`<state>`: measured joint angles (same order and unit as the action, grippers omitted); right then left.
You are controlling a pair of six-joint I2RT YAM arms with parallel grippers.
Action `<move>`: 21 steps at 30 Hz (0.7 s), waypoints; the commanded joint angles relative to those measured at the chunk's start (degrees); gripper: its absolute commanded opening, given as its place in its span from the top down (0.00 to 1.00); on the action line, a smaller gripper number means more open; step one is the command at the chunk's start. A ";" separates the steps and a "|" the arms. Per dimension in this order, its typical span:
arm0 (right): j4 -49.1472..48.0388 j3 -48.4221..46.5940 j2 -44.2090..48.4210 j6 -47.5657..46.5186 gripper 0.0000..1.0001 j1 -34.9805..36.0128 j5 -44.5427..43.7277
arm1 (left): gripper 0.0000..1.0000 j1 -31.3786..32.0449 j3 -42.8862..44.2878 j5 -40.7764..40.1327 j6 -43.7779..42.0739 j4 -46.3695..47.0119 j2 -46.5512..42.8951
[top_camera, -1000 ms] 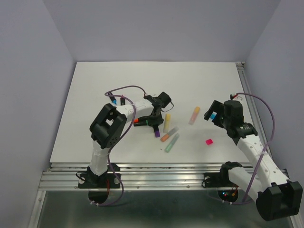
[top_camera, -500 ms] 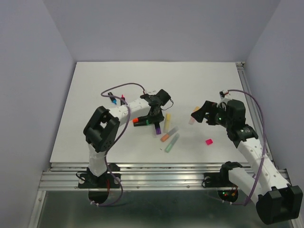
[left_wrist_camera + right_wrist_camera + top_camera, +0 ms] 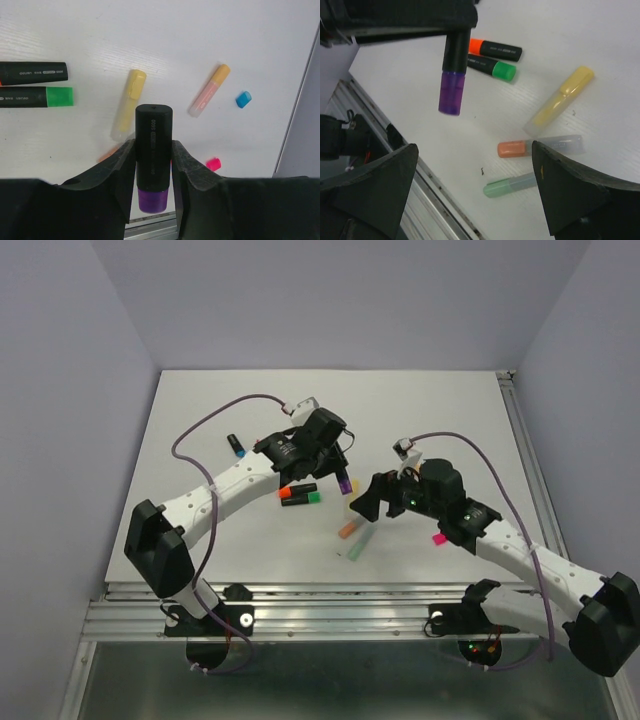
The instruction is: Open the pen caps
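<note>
1. The left end effector (image 3: pixel 152 165) is clamped on a black pen (image 3: pixel 153 132), above the counter (image 3: pixel 200 430).
2. Its purple cap (image 3: pixel 152 200) is on, pointing toward 5 o'clock.
3. The right end effector (image 3: pixel 372 498) stands wide apart, at 4 o'clock from that cap.

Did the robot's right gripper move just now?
Yes. The right gripper swung left. It was straight behind the pink cap, and now it is well left of it, close to the purple pen.
</note>
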<state>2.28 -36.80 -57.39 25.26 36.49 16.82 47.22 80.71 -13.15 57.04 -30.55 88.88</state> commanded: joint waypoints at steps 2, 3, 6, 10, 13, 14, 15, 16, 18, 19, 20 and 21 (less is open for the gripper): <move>-10.36 -5.65 -2.29 -0.73 0.00 2.00 -5.74 | 1.00 0.59 1.21 -2.15 1.85 -1.71 0.24; -11.15 -6.35 -3.51 -0.39 0.00 2.35 -6.27 | 1.00 0.68 1.38 -1.97 2.03 -1.45 0.24; -11.69 -7.76 -5.27 0.67 0.00 2.88 -8.64 | 1.00 0.94 1.65 -1.44 2.20 -0.92 0.59; -12.57 -9.43 -8.70 2.16 0.08 2.97 -8.21 | 1.00 1.03 2.70 -0.92 2.55 -1.10 1.64; -12.31 -10.31 -9.85 3.13 0.16 3.15 -7.94 | 1.00 1.03 3.31 -0.39 2.73 -1.18 2.43; -12.22 -10.66 -10.46 3.48 0.17 3.15 -8.03 | 1.00 1.03 3.49 -0.30 2.56 -1.18 2.61; -11.78 -10.66 -10.64 3.75 0.18 3.15 -7.68 | 1.00 1.03 3.67 -0.39 2.64 -1.36 2.61; -11.52 -10.75 -10.82 4.18 0.19 3.24 -7.77 | 1.00 1.03 3.67 -0.65 2.73 -1.45 2.61; -11.25 -10.32 -11.17 4.98 0.22 3.32 -7.94 | 1.00 1.03 3.67 -1.17 2.90 -1.53 2.26; -11.25 -10.05 -11.26 5.33 0.23 3.41 -7.94 | 1.00 1.03 3.58 -1.35 3.08 -1.62 2.26; -11.25 -9.53 -11.52 5.50 0.25 3.50 -7.85 | 1.00 1.03 3.67 -1.35 2.99 -1.62 2.17; -11.34 -9.26 -11.52 5.68 0.26 3.50 -7.68 | 1.00 1.03 3.67 -1.36 3.17 -1.62 2.35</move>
<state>-6.48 -43.77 -68.55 29.41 39.13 9.80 47.94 81.58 -13.08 59.42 -31.53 91.98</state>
